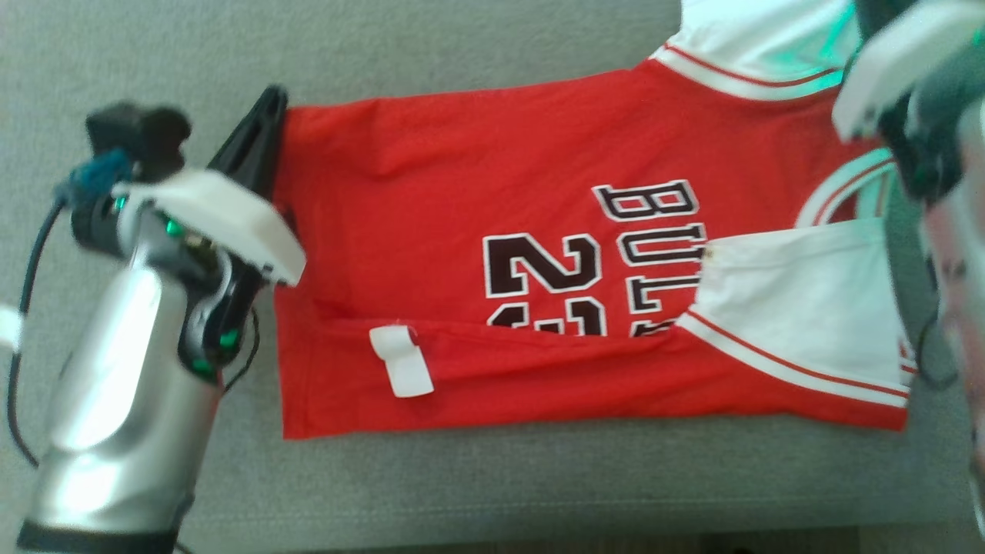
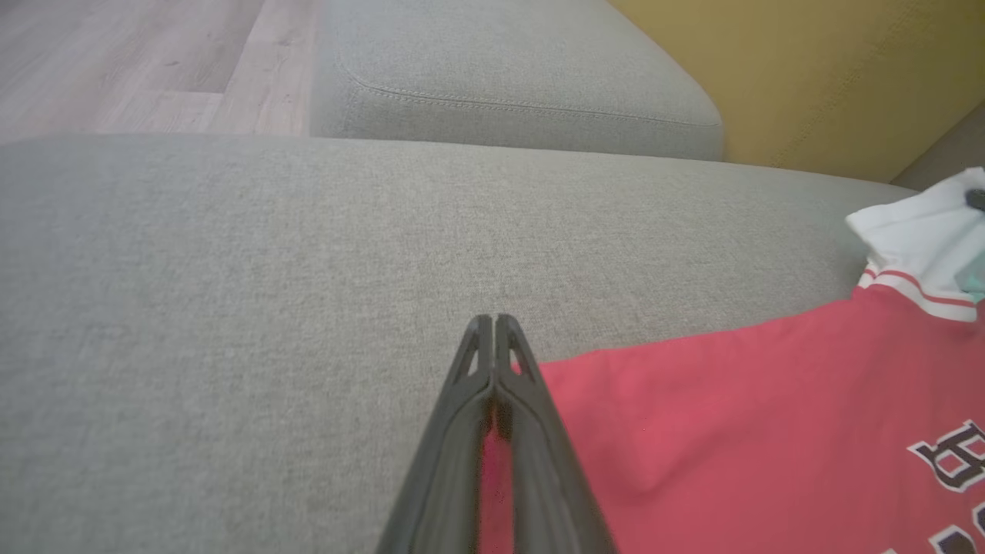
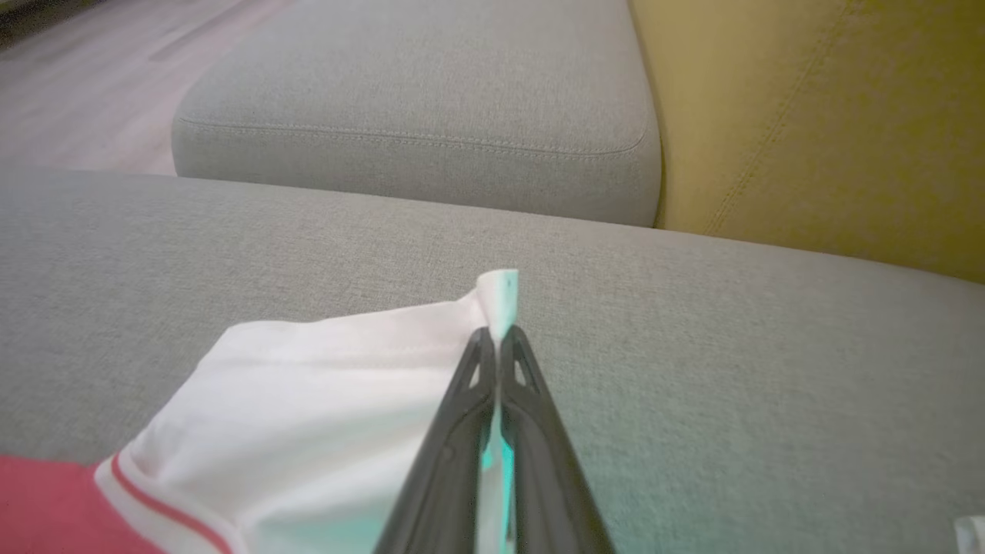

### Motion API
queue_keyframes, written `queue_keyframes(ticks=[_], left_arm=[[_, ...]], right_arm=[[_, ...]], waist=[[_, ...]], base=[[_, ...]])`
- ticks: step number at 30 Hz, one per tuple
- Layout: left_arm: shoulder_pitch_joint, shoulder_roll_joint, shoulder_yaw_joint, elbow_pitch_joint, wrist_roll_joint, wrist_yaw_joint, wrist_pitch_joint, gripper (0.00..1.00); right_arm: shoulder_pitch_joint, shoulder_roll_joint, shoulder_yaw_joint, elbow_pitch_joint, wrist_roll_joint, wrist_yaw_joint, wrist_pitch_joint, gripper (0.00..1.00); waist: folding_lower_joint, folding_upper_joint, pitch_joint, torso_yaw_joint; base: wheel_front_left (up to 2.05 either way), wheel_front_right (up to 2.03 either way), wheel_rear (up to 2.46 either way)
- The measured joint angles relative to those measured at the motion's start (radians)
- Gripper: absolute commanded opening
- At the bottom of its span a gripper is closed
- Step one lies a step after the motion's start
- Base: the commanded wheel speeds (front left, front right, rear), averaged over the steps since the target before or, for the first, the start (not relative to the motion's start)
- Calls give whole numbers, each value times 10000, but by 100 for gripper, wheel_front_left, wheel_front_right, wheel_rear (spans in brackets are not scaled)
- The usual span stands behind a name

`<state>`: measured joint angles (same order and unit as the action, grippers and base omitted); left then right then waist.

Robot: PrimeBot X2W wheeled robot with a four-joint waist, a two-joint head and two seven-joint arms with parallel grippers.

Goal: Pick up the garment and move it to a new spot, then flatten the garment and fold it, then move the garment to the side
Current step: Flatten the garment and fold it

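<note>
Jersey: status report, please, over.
Left gripper shut on jersey corner. Right gripper shut on its white sleeve. Jersey lies partly folded on grey cushion.

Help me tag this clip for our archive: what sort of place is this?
Probably a home living room: the jersey lies on a grey upholstered seat cushion, with a second cushion, a mustard backrest and a wood-look floor beyond.

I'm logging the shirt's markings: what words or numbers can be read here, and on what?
"BUL", lying sideways on the red jersey; the rest is hidden under a fold.
"2", on the jersey beside it; a second digit is cut off by the fold.
White tag on the jersey: nothing readable.
</note>
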<state>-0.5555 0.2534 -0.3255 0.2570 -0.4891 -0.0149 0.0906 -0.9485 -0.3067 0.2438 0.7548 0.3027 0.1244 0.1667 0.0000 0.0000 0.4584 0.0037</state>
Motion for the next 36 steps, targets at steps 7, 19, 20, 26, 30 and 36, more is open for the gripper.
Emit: queue_keyframes(ticks=[7, 19, 20, 26, 30, 36], left_arm=[[1500, 171, 378, -568, -247, 318, -554, 0], [4209, 198, 499, -2027, -648, 859, -936, 0], [4372, 190, 495, -2033, -711, 869, -936, 0], [4734, 63, 426, -1739, -813, 901, -1014, 0], [4793, -92, 368, -1509, -951, 895, -1114, 0], [5616, -280, 330, -1519, -1062, 901, -1605, 100]], right_arm=[[2813, -242, -334, -2462, 531, 0, -629, 0], [7291, 614, -2104, -6065, 105, 0, 104, 0], [7497, 729, -2199, -6236, 46, 0, 174, 0], [8409, 1269, -2454, -6742, -123, 0, 468, 0], [8730, 1413, -2531, -6780, -238, 0, 479, 4], [9289, 1626, -2895, -6905, -360, 0, 472, 100]], waist=[[0, 0, -767, -445], [-1, 0, -1589, -689], [0, 0, -1628, -672], [-1, 0, -1792, -657], [-1, 0, -1897, -712], [-1, 0, -2175, -742]], base=[[0, 0, 0], [0, 0, 0], [0, 0, 0], [0, 0, 0], [0, 0, 0], [0, 0, 0]])
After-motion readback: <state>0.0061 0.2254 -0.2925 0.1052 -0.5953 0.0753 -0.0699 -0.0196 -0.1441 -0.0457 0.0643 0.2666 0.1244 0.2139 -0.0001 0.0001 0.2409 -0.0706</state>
